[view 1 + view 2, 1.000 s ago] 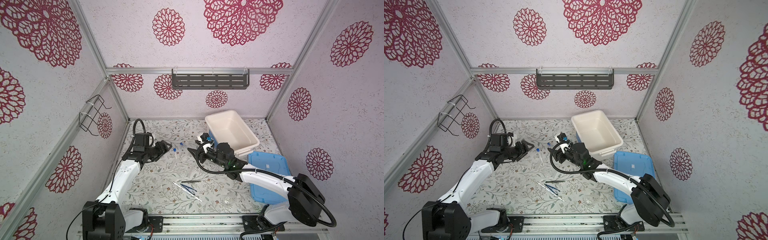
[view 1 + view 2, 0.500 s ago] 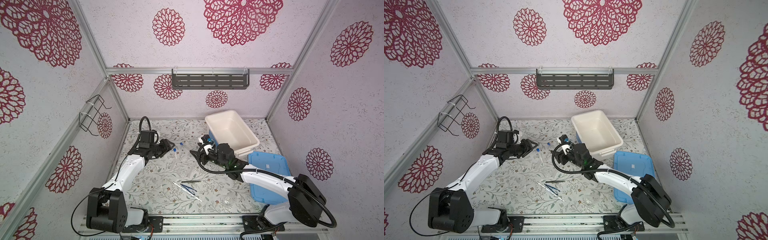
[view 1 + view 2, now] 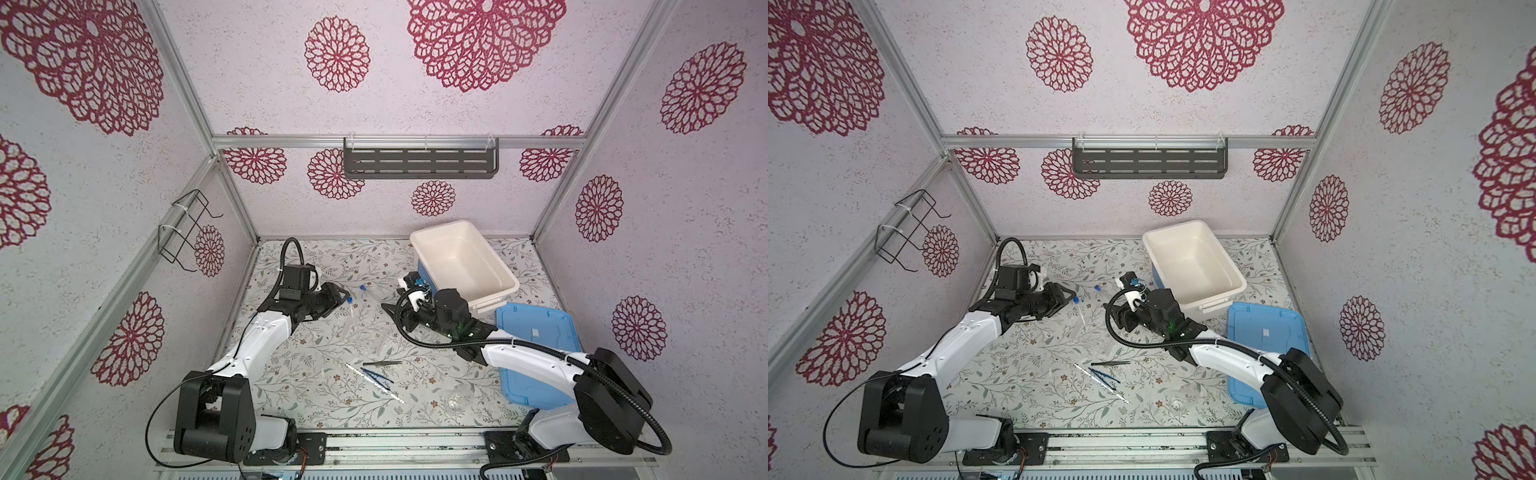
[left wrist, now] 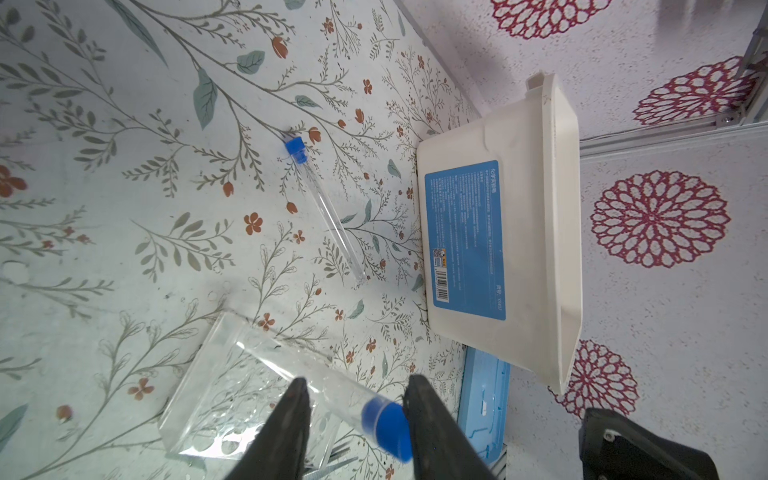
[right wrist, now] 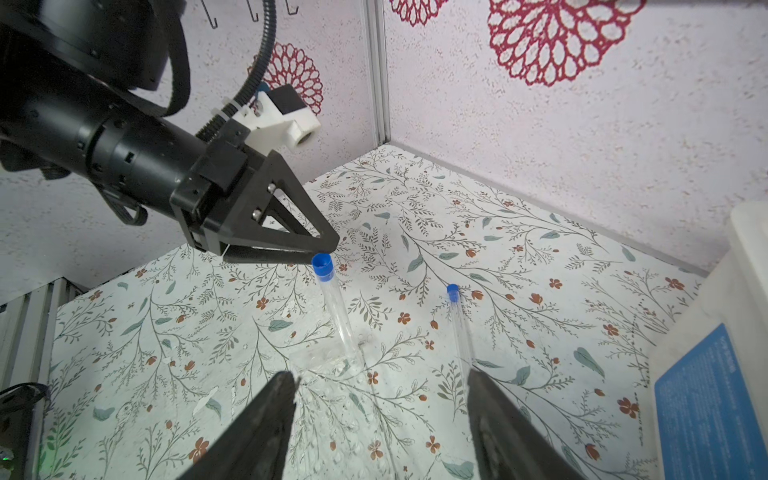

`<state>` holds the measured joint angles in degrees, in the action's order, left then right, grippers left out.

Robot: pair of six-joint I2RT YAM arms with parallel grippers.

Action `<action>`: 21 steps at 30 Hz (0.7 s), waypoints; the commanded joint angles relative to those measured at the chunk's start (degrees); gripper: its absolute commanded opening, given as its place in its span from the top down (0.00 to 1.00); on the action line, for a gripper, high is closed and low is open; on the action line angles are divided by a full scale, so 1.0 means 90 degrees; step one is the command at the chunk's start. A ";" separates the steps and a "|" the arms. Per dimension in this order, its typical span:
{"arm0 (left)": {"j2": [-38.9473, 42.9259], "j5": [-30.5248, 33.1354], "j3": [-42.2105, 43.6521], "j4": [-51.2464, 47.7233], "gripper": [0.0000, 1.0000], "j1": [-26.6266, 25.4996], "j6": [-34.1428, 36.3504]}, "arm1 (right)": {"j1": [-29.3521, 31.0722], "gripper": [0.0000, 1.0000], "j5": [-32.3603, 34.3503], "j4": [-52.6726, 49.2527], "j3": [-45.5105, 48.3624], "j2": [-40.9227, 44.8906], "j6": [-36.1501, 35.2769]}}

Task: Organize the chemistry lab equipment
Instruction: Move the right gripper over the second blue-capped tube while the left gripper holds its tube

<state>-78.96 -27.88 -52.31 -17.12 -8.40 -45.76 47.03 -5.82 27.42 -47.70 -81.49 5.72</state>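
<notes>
A clear tube with a blue cap (image 5: 336, 307) leans upright in the see-through tube holder (image 4: 216, 399). My left gripper (image 4: 359, 415) is open around its cap (image 4: 384, 424); the cap touches one finger and a gap shows at the other. In both top views the left gripper (image 3: 343, 293) (image 3: 1069, 293) sits at that cap. Another capped tube (image 4: 324, 208) (image 3: 363, 286) lies flat on the table. My right gripper (image 5: 382, 415) (image 3: 388, 309) hovers open over the holder, holding nothing. Dark tweezers (image 3: 382, 363), blue tweezers (image 3: 376, 377), a thin white stick (image 3: 395, 395) and a small clear vessel (image 3: 459, 397) lie nearer the front.
The big white tub (image 3: 440, 225) stands at the back right, close behind my right arm. The flat blue lid (image 3: 536, 345) lies in front of it on the right. A dark shelf (image 3: 419, 164) hangs on the back wall and a wire rack (image 3: 183, 228) on the left wall.
My left arm has reached right, up to the leaning tube, and its jaws have narrowed around the blue cap. The right gripper has hardly moved.
</notes>
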 commanded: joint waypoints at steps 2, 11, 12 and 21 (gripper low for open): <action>-0.0027 -0.0162 0.0099 0.0320 0.58 -0.0063 -0.0041 | -0.0039 0.31 -0.0002 0.0400 0.0112 0.0235 0.0194; 0.0023 -0.0066 0.0110 0.0127 0.58 -0.0062 0.0111 | -0.0039 0.32 0.0041 0.0391 0.0086 0.0223 0.0193; 0.0006 -0.0066 0.0096 0.0114 0.58 -0.0065 0.0130 | -0.0039 0.32 0.0042 0.0391 0.0083 0.0217 0.0185; -0.0188 -0.0010 -0.0002 -0.0063 0.58 -0.0115 0.0260 | 0.0023 0.34 0.0070 -0.0343 -0.0167 -0.0032 -0.0146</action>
<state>-79.24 -28.60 -51.81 -15.73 -8.78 -44.56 47.05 -5.76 26.79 -46.52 -81.60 5.89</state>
